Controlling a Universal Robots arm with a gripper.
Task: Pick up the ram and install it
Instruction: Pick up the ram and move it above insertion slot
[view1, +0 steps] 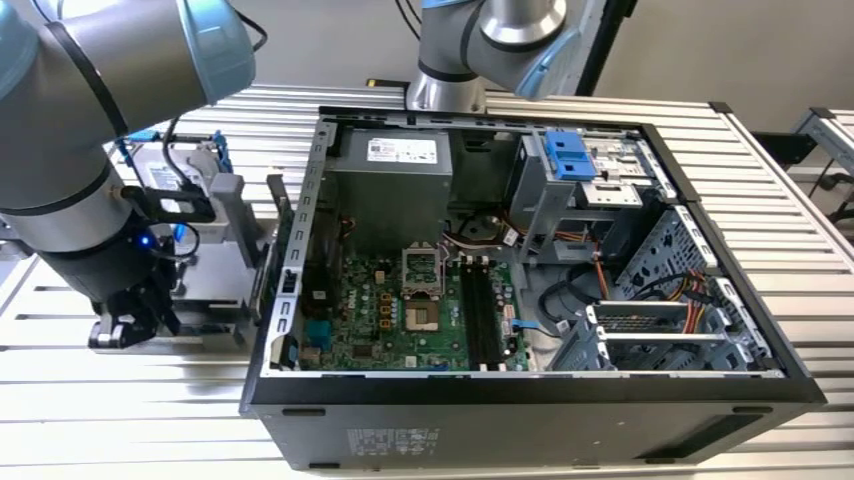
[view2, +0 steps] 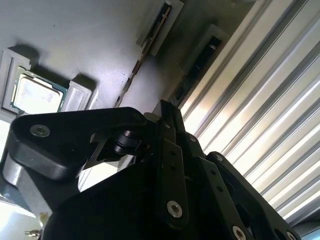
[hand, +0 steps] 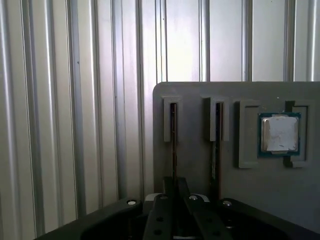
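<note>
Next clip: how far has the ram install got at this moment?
Done: nothing yet that shows; the motherboard's memory slots look empty. In hand: the claw is low over the gray tray, lined up with the ram, which stands on edge in its holder. Left: the lift and the seating.

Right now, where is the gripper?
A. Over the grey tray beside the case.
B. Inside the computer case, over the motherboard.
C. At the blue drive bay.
A: the first wrist view shows the gripper over the grey tray, in line with the slot holding the ram, and the exterior view shows it outside the computer case, on the exterior view's left.
</note>
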